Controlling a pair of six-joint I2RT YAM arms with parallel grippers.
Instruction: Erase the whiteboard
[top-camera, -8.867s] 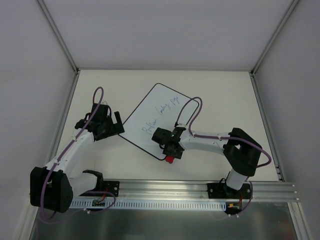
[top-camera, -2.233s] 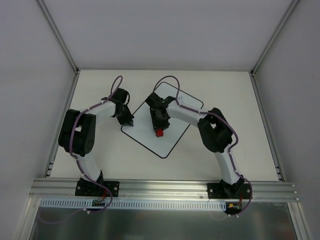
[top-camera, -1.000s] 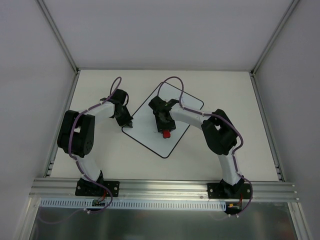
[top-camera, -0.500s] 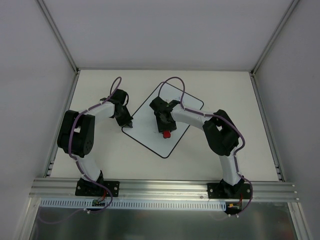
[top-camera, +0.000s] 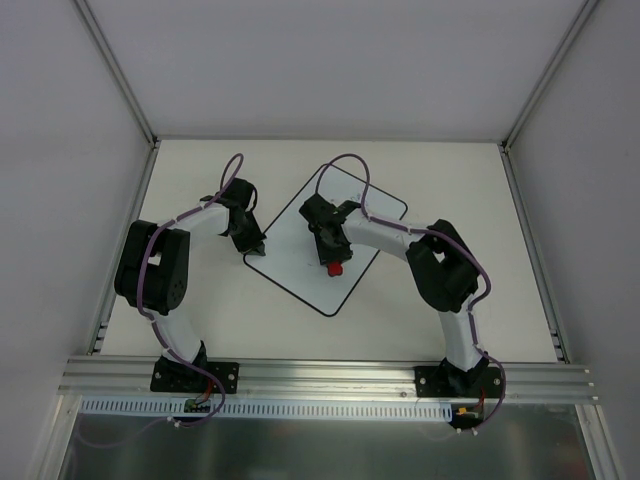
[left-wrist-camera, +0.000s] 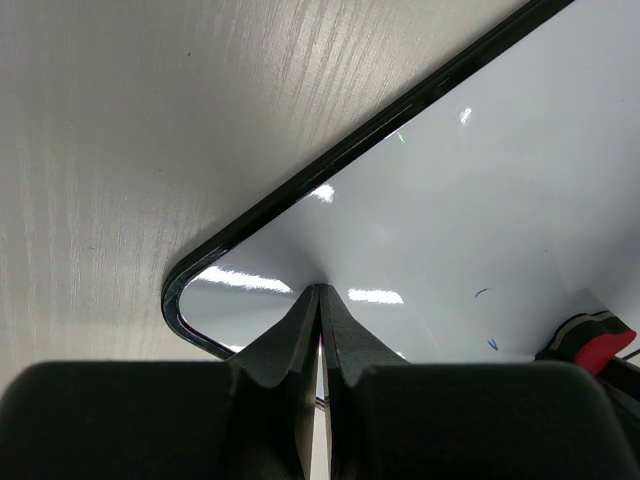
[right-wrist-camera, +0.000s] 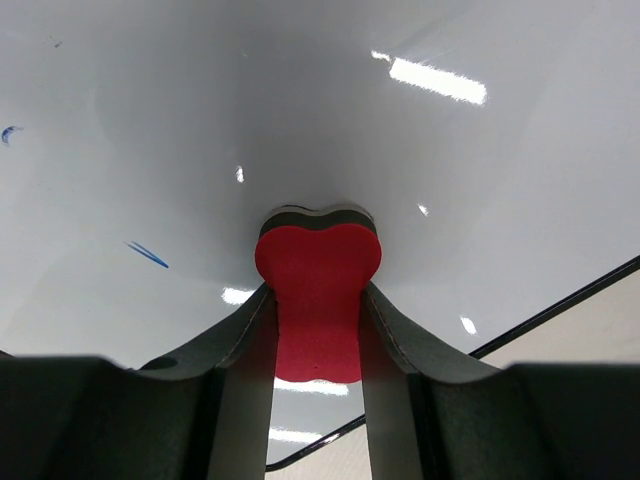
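The whiteboard (top-camera: 308, 284) lies diamond-wise on the table, white with a thin black edge. My left gripper (top-camera: 258, 247) is shut, its tips pressed on the board's left corner (left-wrist-camera: 320, 290). My right gripper (top-camera: 333, 262) is shut on a red eraser (right-wrist-camera: 318, 260) whose dark felt face rests on the whiteboard (right-wrist-camera: 250, 100). A few small blue marks (right-wrist-camera: 147, 254) remain beside the eraser. In the left wrist view the red eraser (left-wrist-camera: 600, 345) shows at the right edge, with tiny blue marks (left-wrist-camera: 481, 293) on the whiteboard (left-wrist-camera: 480, 200).
The pale table (top-camera: 200, 300) surrounds the board, enclosed by white walls with metal posts (top-camera: 130, 90). An aluminium rail (top-camera: 330, 378) with both arm bases runs along the near edge.
Over the last second the right jaws pinched tighter on the eraser, which barely shifted; the left arm stayed still. Since the earliest frame part of the handwriting is gone and both arms reached farther in.
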